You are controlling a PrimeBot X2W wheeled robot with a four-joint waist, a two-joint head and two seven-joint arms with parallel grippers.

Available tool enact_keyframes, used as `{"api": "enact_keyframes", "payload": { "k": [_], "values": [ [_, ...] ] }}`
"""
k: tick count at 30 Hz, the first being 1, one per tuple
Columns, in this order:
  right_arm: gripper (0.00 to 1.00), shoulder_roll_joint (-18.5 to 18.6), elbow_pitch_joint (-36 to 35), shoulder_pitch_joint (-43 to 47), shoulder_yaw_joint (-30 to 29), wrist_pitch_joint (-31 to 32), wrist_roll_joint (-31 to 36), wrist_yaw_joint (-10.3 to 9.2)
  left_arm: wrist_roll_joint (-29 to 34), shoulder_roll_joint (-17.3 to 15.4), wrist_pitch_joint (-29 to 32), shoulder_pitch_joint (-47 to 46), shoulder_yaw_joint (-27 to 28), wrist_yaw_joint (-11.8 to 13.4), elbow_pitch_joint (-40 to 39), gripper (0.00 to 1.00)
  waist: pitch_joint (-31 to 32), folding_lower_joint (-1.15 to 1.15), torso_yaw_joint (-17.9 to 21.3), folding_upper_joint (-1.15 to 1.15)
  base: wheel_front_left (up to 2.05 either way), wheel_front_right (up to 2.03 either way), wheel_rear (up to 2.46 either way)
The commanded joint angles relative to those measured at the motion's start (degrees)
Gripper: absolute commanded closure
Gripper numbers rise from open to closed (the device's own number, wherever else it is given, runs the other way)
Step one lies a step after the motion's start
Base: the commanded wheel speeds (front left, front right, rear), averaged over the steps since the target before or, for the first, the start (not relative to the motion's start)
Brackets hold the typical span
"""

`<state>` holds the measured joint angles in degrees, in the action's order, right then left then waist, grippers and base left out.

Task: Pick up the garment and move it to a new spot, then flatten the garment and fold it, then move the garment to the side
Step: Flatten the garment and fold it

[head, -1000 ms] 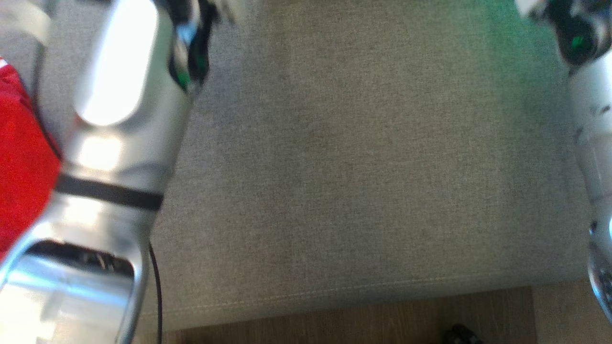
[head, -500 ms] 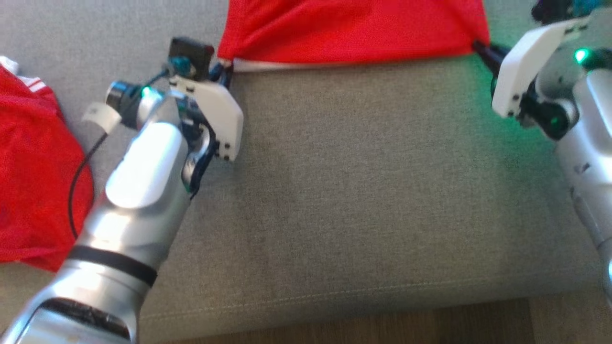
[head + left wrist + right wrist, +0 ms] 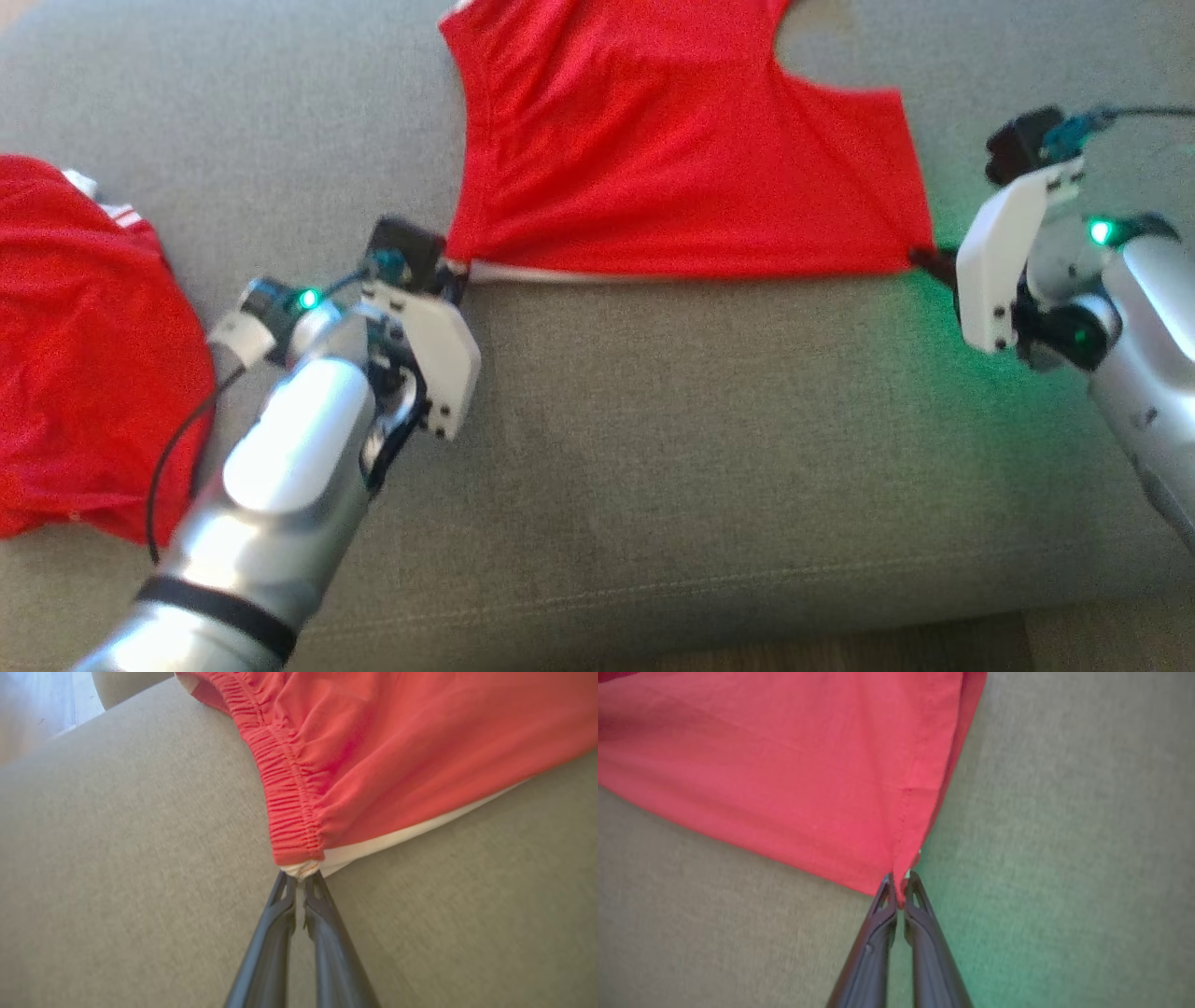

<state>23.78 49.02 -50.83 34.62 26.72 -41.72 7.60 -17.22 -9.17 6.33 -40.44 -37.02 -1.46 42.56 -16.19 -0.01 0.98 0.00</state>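
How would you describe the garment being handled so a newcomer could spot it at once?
On the grey fabric cushion, look to the far middle. The flat red cloth garment has a gathered elastic edge, its near corners pinched by the left fingers and right fingers. Unlike the crumpled red garment at the left, it lies spread and held.

The left gripper (image 3: 456, 272) and right gripper (image 3: 920, 255) have drawn back toward the front seam of the sofa cushion (image 3: 653, 448), dragging the near edge of the red shorts (image 3: 672, 159) along; far more of the shorts now shows; the left forearm (image 3: 289, 457), blurred and looming a second ago, sits lower and sharp.
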Motion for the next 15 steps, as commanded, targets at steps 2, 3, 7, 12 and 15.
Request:
{"api": "enact_keyframes", "payload": {
  "k": [2,3,7,12,15],
  "values": [
    [1.0,3.66,-1.9,2.86,1.52,2.67,-2.49,-0.11,-0.52,-3.96,1.12,1.83,1.7,-0.32,-2.3,1.0,2.66,0.01,0.17,0.0,0.0,0.0,0.0],
    [1.0,4.16,-2.44,3.59,2.08,3.59,-3.35,-0.11,-0.95,-4.25,1.56,2.84,1.62,-0.67,-2.88,1.0,3.29,0.01,0.19,0.0,0.0,0.0,0.0],
    [1.0,6.29,-5.18,6.66,4.43,7.77,-6.98,-0.11,-3.06,-5.44,4.26,7.2,1.11,-2.22,-5.69,1.0,5.91,0.01,0.22,0.0,0.0,0.0,0.0],
    [1.0,9.8,-10.06,10.5,7.4,11.8,-10.09,-0.11,-8.95,-6.32,8.24,13.52,2.43,-3.68,-10.57,1.0,9.08,0.01,0.24,0.0,0.0,0.0,0.0],
    [1.0,11.47,-12.78,13.49,8.63,14.21,-12.19,-0.11,-11.04,-8.1,10.51,17.11,2.48,-4.17,-14.37,1.0,11.08,0.01,0.36,0.0,0.0,0.0,0.0]
  ]
}}
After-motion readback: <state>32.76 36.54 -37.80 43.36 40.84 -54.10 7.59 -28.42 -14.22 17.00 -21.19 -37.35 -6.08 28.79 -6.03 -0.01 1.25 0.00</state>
